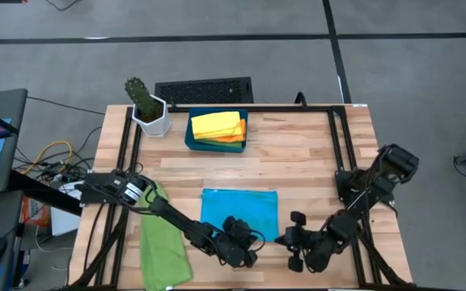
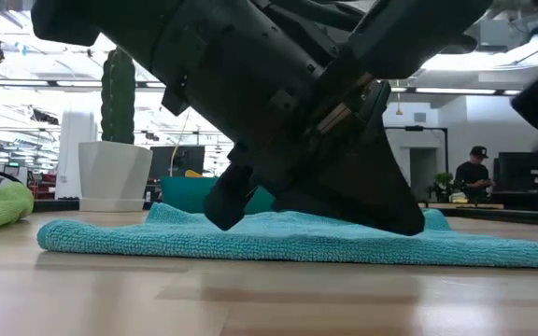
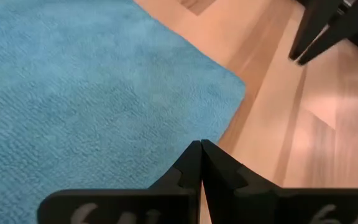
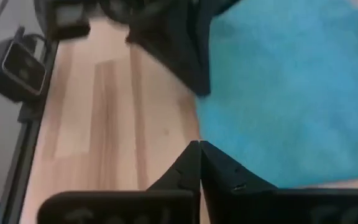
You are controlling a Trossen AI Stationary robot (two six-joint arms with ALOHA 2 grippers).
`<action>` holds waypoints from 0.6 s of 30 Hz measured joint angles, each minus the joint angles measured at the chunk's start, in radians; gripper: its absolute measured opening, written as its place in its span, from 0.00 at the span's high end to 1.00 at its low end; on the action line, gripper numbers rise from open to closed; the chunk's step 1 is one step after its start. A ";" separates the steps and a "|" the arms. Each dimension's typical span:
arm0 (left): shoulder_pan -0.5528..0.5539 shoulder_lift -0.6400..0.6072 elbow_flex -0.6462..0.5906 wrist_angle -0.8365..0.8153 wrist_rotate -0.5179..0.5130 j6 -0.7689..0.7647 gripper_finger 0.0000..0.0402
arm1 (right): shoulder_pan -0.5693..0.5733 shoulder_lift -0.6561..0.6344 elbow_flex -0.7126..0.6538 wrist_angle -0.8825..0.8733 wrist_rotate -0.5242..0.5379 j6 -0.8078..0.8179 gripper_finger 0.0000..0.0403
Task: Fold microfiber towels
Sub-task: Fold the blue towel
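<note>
Left gripper (image 1: pixel 239 249) sits lowest over the front part of the table, fingers pressed together with nothing between them, tips at the near edge of the sky-blue towel (image 1: pixel 239 212). Right gripper (image 1: pixel 291 239) is just beside that towel's near right corner, fingers likewise closed on nothing. Sky-blue towel lies flat on the wooden table (image 1: pixel 298 153), centre front, a folded rectangle with its long axis running left-right. Green towel (image 1: pixel 164 242) lies at the front left, rumpled, long axis running front to back, partly under the left arm. Yellow towel (image 1: pixel 215 124) is stacked on an orange towel (image 1: pixel 235 137) inside the dark teal tray (image 1: pixel 191 139) at the table's far side, long axis left-right. White pot with cactus (image 1: pixel 147 109) stands just left of the tray.
</note>
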 joint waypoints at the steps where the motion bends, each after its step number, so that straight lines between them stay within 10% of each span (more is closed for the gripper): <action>1: 0.000 0.000 0.000 -0.001 -0.009 0.002 1.00 | -0.001 -0.008 0.000 0.000 0.006 -0.018 0.90; 18: -0.002 0.000 -0.001 -0.077 0.000 -0.047 1.00 | -0.057 0.032 0.000 -0.024 -0.085 -0.167 0.69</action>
